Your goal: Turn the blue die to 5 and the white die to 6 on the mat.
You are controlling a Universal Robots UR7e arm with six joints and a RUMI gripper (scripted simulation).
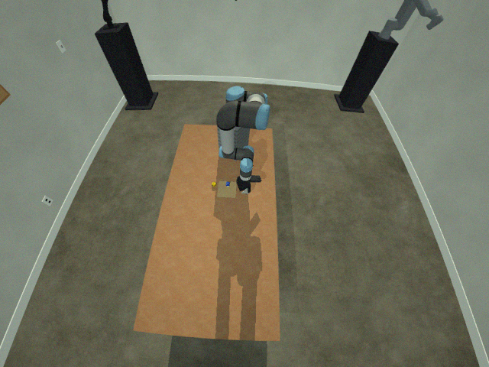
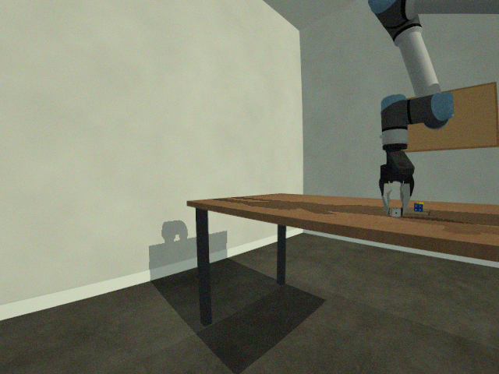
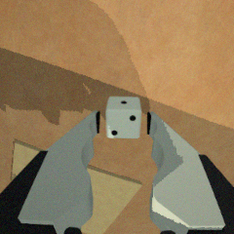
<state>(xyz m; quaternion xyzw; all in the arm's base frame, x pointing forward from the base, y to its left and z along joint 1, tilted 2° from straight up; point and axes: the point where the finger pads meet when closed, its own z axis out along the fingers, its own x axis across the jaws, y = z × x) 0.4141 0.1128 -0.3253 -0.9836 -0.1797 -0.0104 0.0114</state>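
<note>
Gripper (image 1: 244, 191) (image 2: 396, 212) (image 3: 123, 113) partly open beside mat (image 1: 226, 192) (image 2: 425, 212) (image 3: 109, 195), astride white die (image 2: 396, 213) (image 3: 124, 123), nothing gripped. Blue die (image 1: 228, 183) (image 2: 418, 207) on mat, yellow die (image 1: 213, 183) (image 2: 421, 202) off opposite side.

narrow gap between each fingertip and white die (image 2: 395, 212) (image 3: 123, 118); mat (image 1: 226, 190) (image 2: 422, 213) (image 3: 109, 197) near, blue die (image 1: 228, 183) (image 2: 418, 206) on it

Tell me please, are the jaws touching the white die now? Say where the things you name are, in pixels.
Apart. The wrist view shows the white die (image 2: 395, 212) (image 3: 123, 120) between the jaws, with a strip of table visible on each side.
</note>
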